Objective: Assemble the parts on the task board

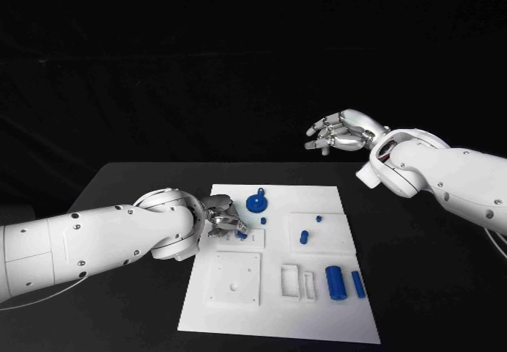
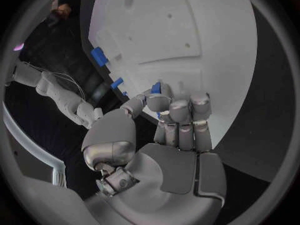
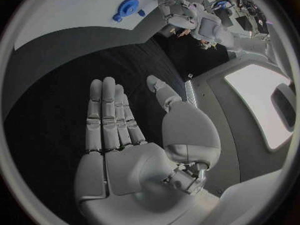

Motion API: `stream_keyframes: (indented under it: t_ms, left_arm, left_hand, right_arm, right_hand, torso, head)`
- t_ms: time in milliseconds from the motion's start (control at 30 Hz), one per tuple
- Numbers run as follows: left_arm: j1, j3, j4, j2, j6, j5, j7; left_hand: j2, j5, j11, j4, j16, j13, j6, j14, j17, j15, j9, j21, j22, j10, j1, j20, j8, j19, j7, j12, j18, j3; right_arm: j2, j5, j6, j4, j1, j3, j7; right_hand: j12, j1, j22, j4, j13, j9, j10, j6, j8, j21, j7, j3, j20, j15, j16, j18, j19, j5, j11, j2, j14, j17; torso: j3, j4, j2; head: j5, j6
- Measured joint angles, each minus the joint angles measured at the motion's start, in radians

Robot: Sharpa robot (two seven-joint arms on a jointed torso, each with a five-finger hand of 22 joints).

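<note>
Black table (image 1: 138, 183), left hand (image 1: 224, 220) pinching blue part (image 1: 242, 235), task board (image 1: 317, 308)

No readable text, labels, brands or nos. anywhere: task board (image 1: 277, 323) is plain white, blue parts (image 1: 336, 282) unmarked, arms carry no markings.

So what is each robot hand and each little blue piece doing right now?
Left silver hand: pinching a small blue piece at the white task board.
Right silver hand: raised above the black table, fingers apart, holding nothing.
Blue round disc piece: lying on the board.
Two blue cylinders: lying side by side, loose.
Small blue peg: sitting on its white tile.
</note>
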Motion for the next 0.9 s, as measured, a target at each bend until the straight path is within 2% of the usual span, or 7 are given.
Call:
stream_keyframes:
  t_ms: [267,900]
  left_arm:
    - [0.001,0.001,0.000,-0.001,0.015,-0.001,-0.003]
    - [0.002,0.003,0.003,-0.005,0.033,-0.001,-0.010]
  left_hand:
    - [0.000,0.002,0.000,-0.002,0.000,-0.001,0.000,0.000,0.000,0.000,0.000,0.000,0.000,0.000,0.000,0.000,-0.002,0.000,0.000,0.000,0.000,0.002]
    - [-0.004,0.000,0.000,-0.005,0.000,-0.003,0.003,0.000,-0.002,0.000,-0.001,0.000,0.000,0.000,0.004,-0.001,-0.004,-0.004,-0.003,0.000,0.000,0.002]
  right_arm:
    - [-0.002,-0.001,0.002,0.001,0.000,0.000,-0.002]
    - [-0.002,-0.003,0.004,0.001,-0.001,0.000,-0.010]
  right_hand:
    - [0.000,0.000,0.000,0.000,-0.001,0.000,0.000,-0.001,0.000,-0.004,-0.002,0.000,0.000,0.000,-0.004,0.000,0.000,-0.004,0.000,0.000,0.000,0.001]
    - [0.004,0.000,0.002,0.000,-0.003,-0.001,0.000,0.000,0.000,-0.004,-0.003,0.000,0.000,0.000,-0.004,-0.001,0.000,-0.004,0.000,0.000,0.000,0.002]
  torso:
    - [0.0001,-0.0001,0.000]
    - [-0.0005,-0.0001,0.000]
  head:
    - [0.001,-0.004]
    - [0.005,-0.004]
